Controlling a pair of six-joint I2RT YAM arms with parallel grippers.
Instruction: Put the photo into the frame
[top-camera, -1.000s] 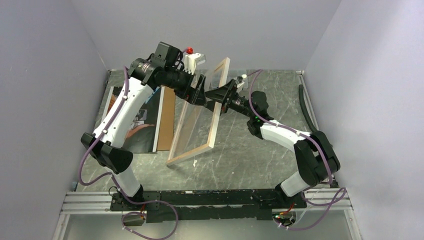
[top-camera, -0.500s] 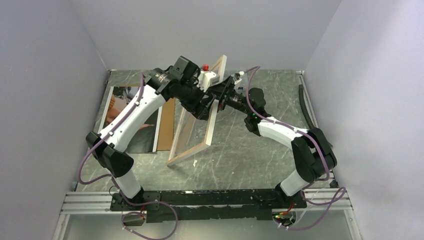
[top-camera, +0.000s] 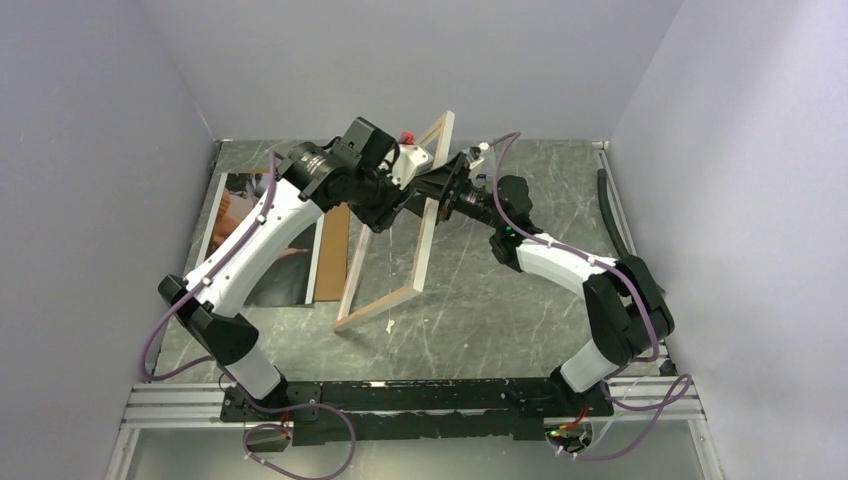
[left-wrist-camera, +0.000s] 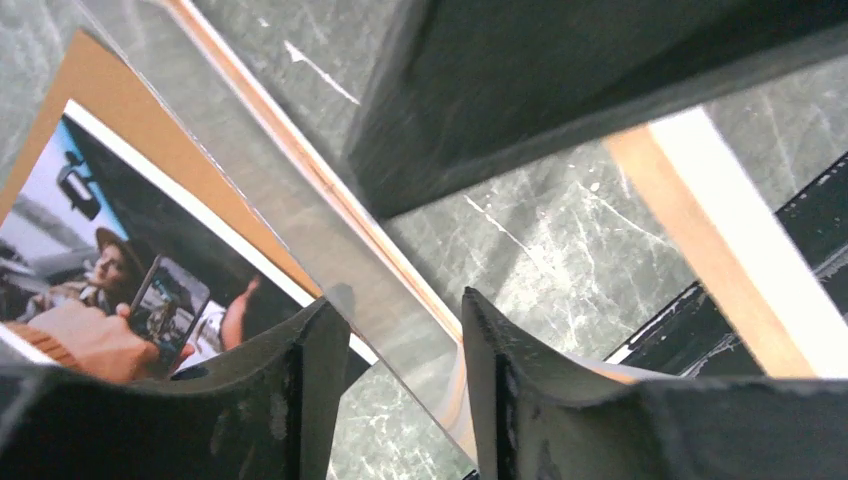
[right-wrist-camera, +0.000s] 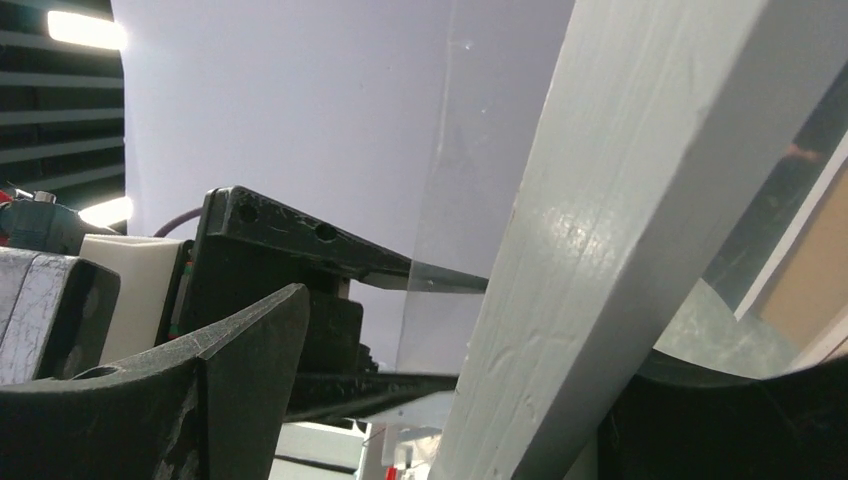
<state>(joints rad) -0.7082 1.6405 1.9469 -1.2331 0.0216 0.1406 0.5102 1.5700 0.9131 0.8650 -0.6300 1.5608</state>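
Left of the large rectangular frame (top-camera: 378, 307) with its light wood border and clear pane, a plain brown backing board (top-camera: 333, 255) lies flat on the grey marbled table (top-camera: 500, 310). On the board is the paper photo (top-camera: 232, 200) of people, with its thin white margin. A black hose (top-camera: 603, 195) lies well to the right of the frame.

The frame is stood on one long edge and tilted. Its right long border is between the open jaws of the right gripper (top-camera: 440, 190), which reaches in from the right. The left arm is arched over the board. The left gripper (left-wrist-camera: 398, 300) is set at the pane's edge, jaws apart on either side and not pressed on it.
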